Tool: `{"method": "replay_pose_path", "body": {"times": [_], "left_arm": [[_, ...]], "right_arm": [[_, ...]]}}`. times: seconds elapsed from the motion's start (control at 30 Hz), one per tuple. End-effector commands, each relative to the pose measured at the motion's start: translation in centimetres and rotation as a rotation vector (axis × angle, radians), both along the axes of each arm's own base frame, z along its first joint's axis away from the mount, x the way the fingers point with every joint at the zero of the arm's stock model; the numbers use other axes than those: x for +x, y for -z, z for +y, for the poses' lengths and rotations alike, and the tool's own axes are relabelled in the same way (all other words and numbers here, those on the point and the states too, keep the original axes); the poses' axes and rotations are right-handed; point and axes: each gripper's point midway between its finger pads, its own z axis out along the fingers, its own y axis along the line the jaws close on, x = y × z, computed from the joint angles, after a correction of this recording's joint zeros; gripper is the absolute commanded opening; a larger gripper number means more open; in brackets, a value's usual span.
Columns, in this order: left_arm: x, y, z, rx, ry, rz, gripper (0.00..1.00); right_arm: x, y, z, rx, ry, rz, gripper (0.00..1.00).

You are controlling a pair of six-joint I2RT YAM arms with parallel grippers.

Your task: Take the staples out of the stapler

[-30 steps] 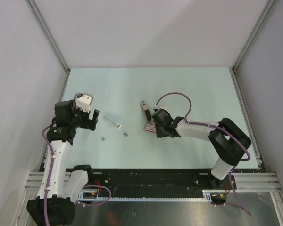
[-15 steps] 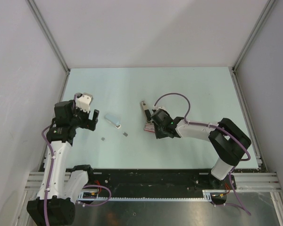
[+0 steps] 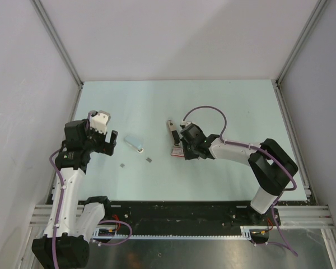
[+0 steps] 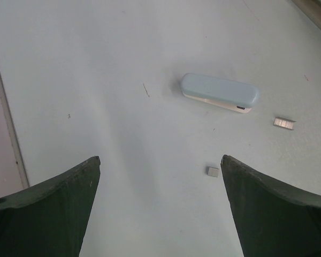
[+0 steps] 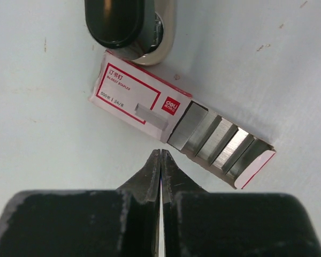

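Note:
A light-blue stapler lies on the table; in the left wrist view it is ahead of my fingers. Two tiny grey staples pieces lie near it, also seen from above. My left gripper is open and empty, above the table and left of the stapler. My right gripper is shut and empty, its tips just short of a red-and-white box whose open tray holds several grey staple strips.
A dark and cream stapler part lies just beyond the box, also seen from above. The box sits mid-table by my right gripper. White walls and metal rails enclose the pale table.
My right wrist has shifted slightly away from the bases, toward the box and dark part. The left arm, stapler and staple pieces have not moved.

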Motion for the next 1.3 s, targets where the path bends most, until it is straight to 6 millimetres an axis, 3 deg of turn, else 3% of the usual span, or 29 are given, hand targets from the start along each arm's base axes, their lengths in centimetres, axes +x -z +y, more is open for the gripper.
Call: {"method": "replay_pose_path", "body": {"times": [0.0,0.13,0.33,0.5,0.63,0.77,0.83,1.1,1.17,1.27], "left_arm": [[0.1,-0.5,-0.2,0.0,0.021,-0.02,1.0],[0.2,-0.6,-0.2,-0.002,0.025,-0.02,0.99],[0.3,-0.6,-0.3,-0.004,0.028,-0.017,0.99],[0.3,-0.2,-0.6,-0.016,0.041,-0.002,0.99],[0.2,0.5,-0.9,-0.018,0.056,0.014,0.99],[0.0,0.8,-1.3,-0.018,0.074,0.02,1.0],[-0.1,1.1,-1.7,-0.016,0.094,0.024,1.0],[-0.8,2.2,-3.3,-0.02,0.187,0.044,0.99],[-1.2,2.5,-4.5,-0.007,0.26,0.041,1.0],[-2.0,3.5,-7.3,0.07,0.428,0.043,0.99]], "right_arm": [[0.7,-1.8,1.4,0.05,-0.033,-0.03,0.0],[0.1,-3.0,1.5,0.071,-0.048,-0.03,0.0],[0.2,-6.4,1.5,0.139,-0.039,-0.08,0.01],[0.7,-8.9,1.7,0.192,-0.015,-0.135,0.11],[1.4,-8.4,0.7,0.151,0.029,-0.153,0.16],[1.5,-6.8,0.8,0.12,0.034,-0.127,0.13],[1.1,-6.5,1.8,0.132,0.007,-0.127,0.14],[-1.7,-7.1,9.2,0.107,-0.222,-0.184,0.4],[-1.7,-7.4,9.9,0.089,-0.23,-0.198,0.41],[-1.3,-9.0,9.2,0.093,-0.187,-0.236,0.42]]}}
